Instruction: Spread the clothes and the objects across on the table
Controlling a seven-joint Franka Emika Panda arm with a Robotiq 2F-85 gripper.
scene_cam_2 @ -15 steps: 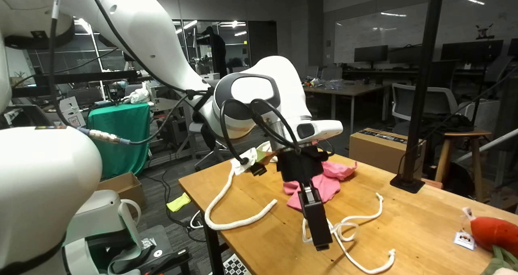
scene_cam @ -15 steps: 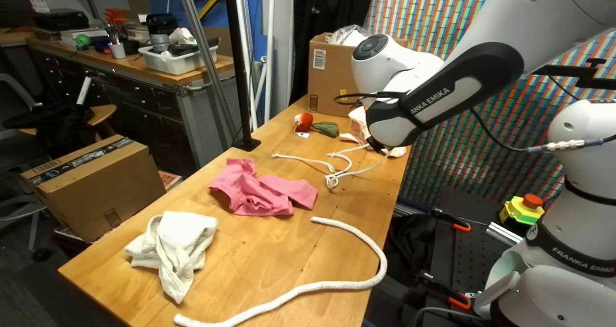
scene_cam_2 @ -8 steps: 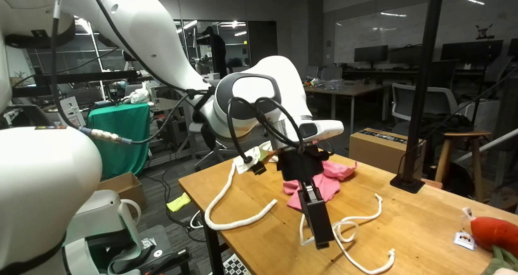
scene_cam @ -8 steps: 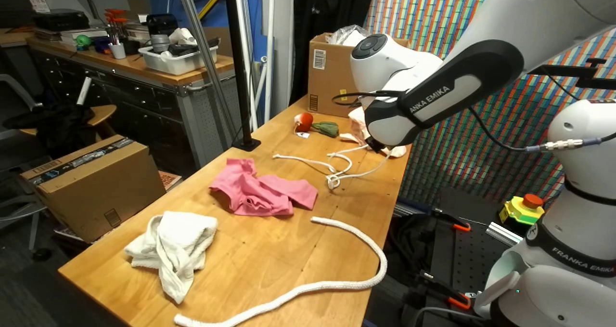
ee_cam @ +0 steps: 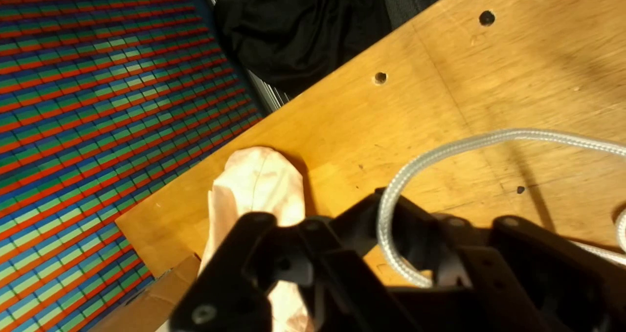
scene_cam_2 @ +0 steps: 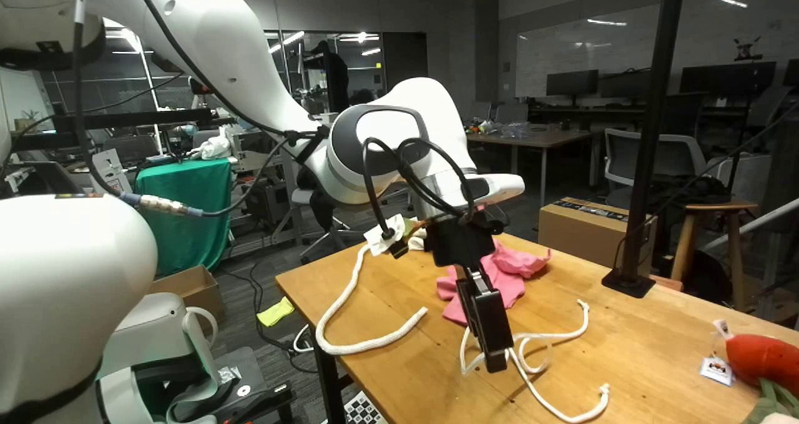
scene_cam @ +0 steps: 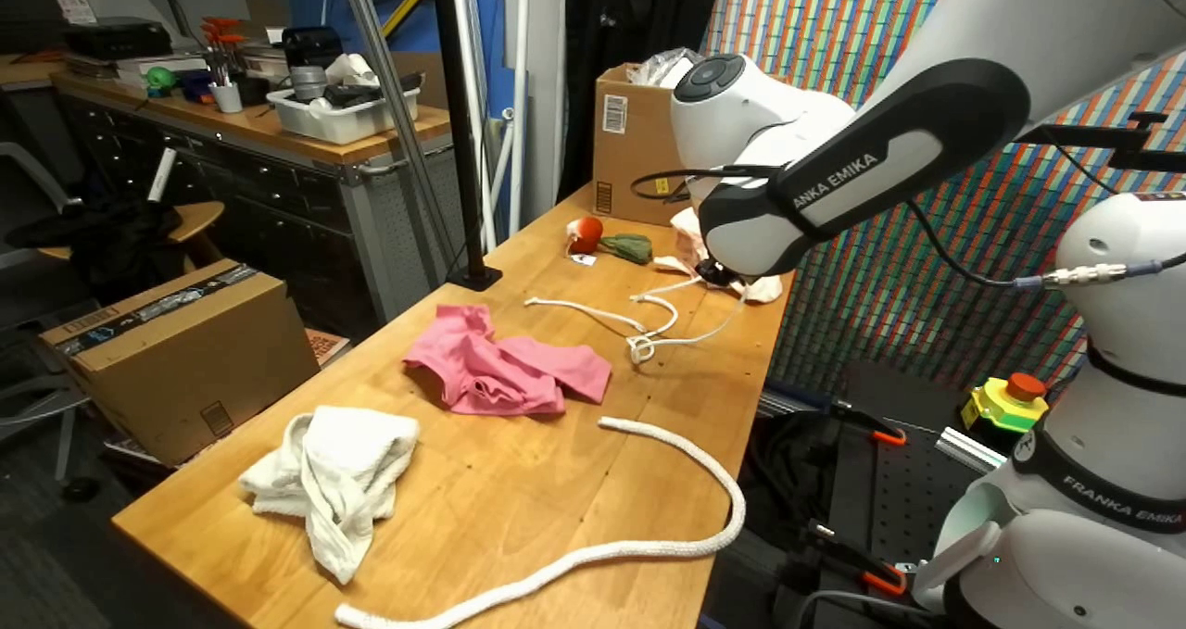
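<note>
My gripper (scene_cam_2: 496,363) is shut on a thin white rope (scene_cam: 639,344), a little above the wooden table (scene_cam: 500,499). In the wrist view, the fingertips (ee_cam: 382,197) meet and the rope (ee_cam: 391,190) loops across them; the exact pinch point is hidden. A crumpled pink cloth (scene_cam: 505,374) lies mid-table, also visible in an exterior view (scene_cam_2: 509,274). A bunched white cloth (scene_cam: 338,471) lies at the near end. A thick white rope (scene_cam: 649,548) curves beside it. A red-and-green plush vegetable (scene_cam: 586,236) and a pale pink item (scene_cam: 687,235) lie at the far end.
A cardboard box (scene_cam: 639,161) stands at the table's far end. A black post (scene_cam: 474,277) rises from the table's side edge. The robot base (scene_cam: 1066,564) stands beside the opposite long edge. Another cardboard box (scene_cam: 185,360) sits off the table.
My gripper has risen slightly, and the rope strands at it have shifted with it. The cloths, thick rope and plush vegetable have not moved.
</note>
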